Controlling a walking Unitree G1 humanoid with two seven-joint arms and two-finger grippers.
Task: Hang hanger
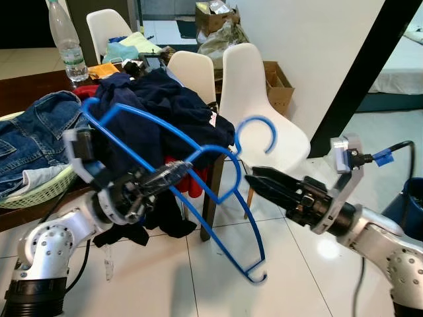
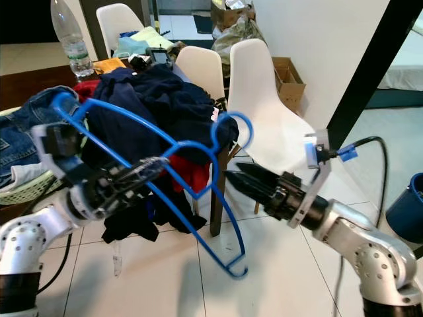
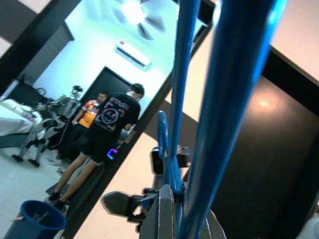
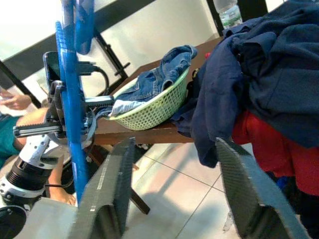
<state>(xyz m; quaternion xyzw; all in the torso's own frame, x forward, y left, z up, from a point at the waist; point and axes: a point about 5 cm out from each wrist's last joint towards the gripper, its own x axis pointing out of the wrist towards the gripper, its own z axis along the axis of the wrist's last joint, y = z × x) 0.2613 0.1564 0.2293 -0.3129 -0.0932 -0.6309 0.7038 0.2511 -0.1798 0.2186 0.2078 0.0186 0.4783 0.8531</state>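
We see our left hand clamped on the blue hanger, holding it in the air beside the worktop heaped with dark clothes. Our right hand hovers near the hanger's hook, its fingers spread wide, gripping nothing.

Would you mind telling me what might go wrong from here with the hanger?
The left pincer holds the blue hanger on one thin bar, so it may swivel or slip. The hanger is clear of the dark clothes pile but could still snag it. The open right pincer may knock the hook when approaching.
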